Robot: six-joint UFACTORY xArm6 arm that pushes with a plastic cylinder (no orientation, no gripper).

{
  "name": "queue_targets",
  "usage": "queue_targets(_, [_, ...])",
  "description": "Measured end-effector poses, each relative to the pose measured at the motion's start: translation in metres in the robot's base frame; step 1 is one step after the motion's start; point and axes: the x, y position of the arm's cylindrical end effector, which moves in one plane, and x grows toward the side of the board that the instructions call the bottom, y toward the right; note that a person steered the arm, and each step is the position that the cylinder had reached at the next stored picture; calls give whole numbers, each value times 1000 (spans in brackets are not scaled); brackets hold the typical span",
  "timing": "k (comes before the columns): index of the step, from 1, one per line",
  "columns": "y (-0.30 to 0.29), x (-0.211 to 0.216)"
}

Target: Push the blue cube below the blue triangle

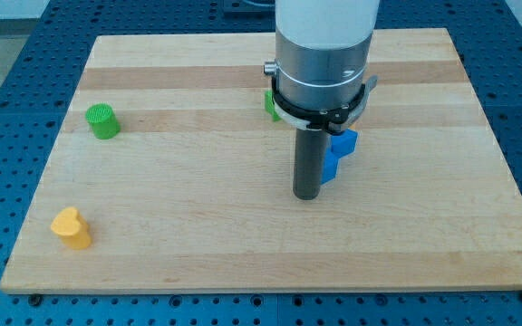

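My tip rests on the board a little right of centre. The blue cube is right next to the rod on its right side, mostly hidden behind it. The blue triangle sits just above and to the right of the cube, touching or nearly touching it, partly hidden by the arm. The arm's body covers the blocks further up.
A green cylinder stands at the left. A yellow block lies at the lower left. A green block peeks out left of the arm. The wooden board lies on a blue perforated table.
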Motion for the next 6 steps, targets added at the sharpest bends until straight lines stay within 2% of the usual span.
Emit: queue_targets(6, [0, -7])
